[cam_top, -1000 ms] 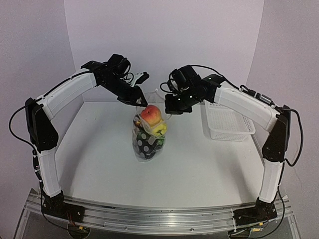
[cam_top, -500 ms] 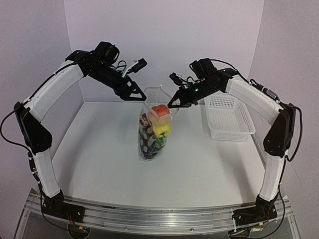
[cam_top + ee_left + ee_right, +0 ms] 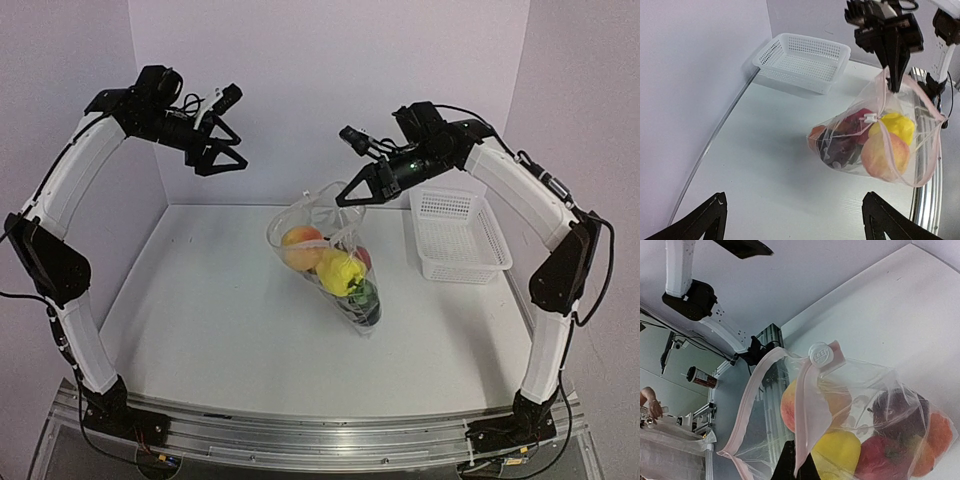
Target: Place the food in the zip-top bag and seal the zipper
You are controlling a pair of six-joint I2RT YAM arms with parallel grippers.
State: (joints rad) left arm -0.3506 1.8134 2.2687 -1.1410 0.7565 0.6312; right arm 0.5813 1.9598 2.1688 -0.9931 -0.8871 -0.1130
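Observation:
The zip-top bag (image 3: 335, 262) is clear with white dots and leans on the table, its bottom toward the right. Inside lies the food: a peach (image 3: 298, 246), a yellow piece (image 3: 340, 270), a red one (image 3: 880, 460) and a dark purple one (image 3: 900, 410). My right gripper (image 3: 350, 196) is shut on the bag's mouth edge and holds it up. The zipper (image 3: 747, 405) is a pinkish strip that gapes open, with a white slider (image 3: 821, 354) at one end. My left gripper (image 3: 215, 150) hangs open, high and to the left, well apart from the bag.
A white perforated basket (image 3: 455, 240) stands at the back right, close to the wall and next to the right arm. The purple back wall and side walls enclose the white table (image 3: 200, 320).
My left gripper has opened, let go of the bag's mouth and drawn back up and to the left. The right gripper rose, and the bag's bottom swung to the right.

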